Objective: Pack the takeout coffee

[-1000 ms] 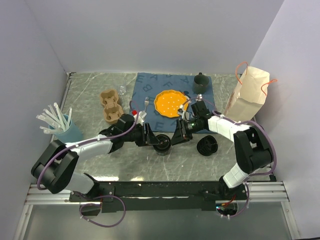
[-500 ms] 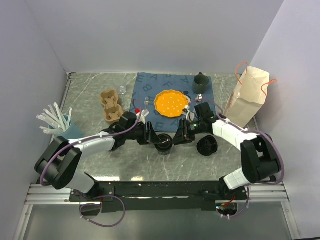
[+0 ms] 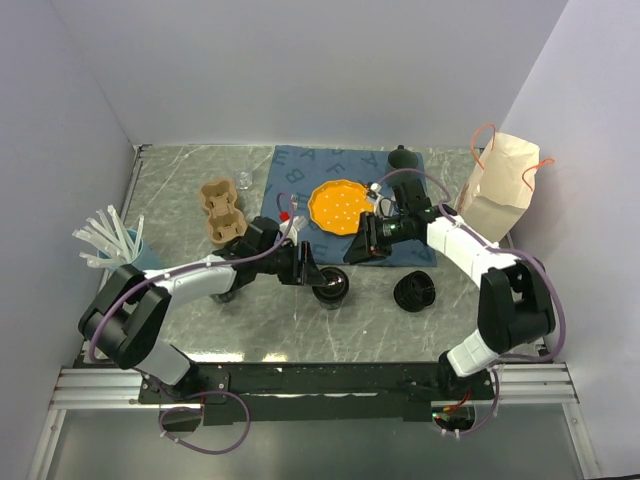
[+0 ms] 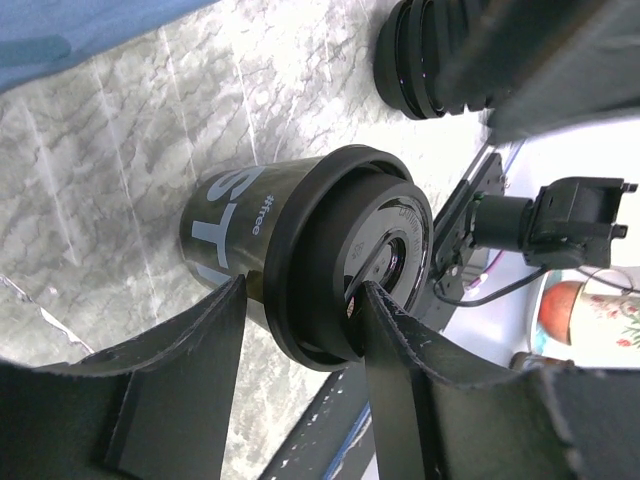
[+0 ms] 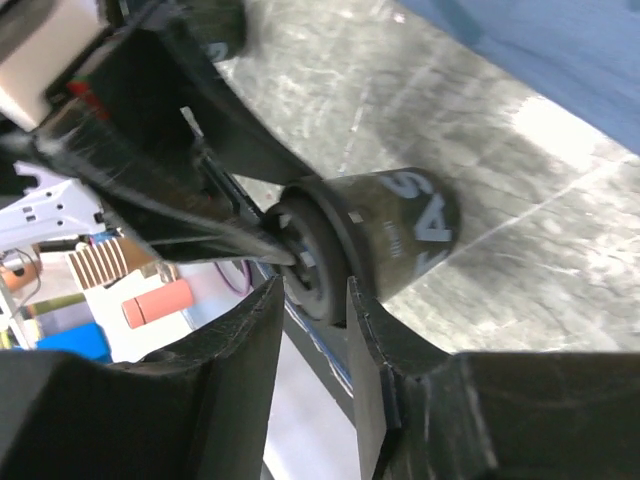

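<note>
Left wrist view: left claw (image 4: 300,305) grasps the takeout coffee (image 4: 228,218) lettered "ST" and "#free"; right claw (image 5: 312,295) hangs released.

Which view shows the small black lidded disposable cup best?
Left wrist: the small black lidded disposable cup is close and sharp, with white lettering and lid rim clear. Right wrist shows the cup motion-blurred. Top external shows the cup small and dark.

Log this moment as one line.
cup: lidded, upright | left pincer: at cup, grip unclear | right pincer: open, off cup
</note>
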You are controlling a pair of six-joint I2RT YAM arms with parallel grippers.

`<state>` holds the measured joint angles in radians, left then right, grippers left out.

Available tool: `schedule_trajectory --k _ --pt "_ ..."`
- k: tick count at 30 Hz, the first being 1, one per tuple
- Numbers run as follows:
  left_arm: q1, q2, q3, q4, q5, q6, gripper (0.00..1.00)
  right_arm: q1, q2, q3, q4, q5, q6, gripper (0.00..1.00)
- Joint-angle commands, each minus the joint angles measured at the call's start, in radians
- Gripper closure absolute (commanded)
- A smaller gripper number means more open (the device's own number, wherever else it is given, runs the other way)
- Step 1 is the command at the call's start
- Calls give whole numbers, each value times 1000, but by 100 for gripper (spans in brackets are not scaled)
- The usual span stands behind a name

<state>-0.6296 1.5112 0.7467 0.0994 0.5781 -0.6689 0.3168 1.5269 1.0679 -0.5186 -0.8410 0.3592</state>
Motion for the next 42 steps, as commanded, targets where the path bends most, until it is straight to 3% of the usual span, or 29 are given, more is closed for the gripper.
schedule_trajectory --k 1,9,14,23,34,42 --pt "-5 89 -23 -242 -89 181 48 -28 41 23 -17 -62 -75 61" --pt "-2 165 63 -306 -40 281 49 -28 72 -16 -18 -135 -115 59" --pt "1 207 89 -314 -34 298 49 -35 69 -58 -20 -106 -126 66" --pt "-1 236 109 -319 -35 308 49 -48 73 -83 -14 -112 -138 68" --pt "-1 254 106 -313 -60 298 50 -53 82 -243 176 -122 -2 77" --pt "-1 270 75 -297 -86 290 50 -91 90 -364 207 -30 38 82"
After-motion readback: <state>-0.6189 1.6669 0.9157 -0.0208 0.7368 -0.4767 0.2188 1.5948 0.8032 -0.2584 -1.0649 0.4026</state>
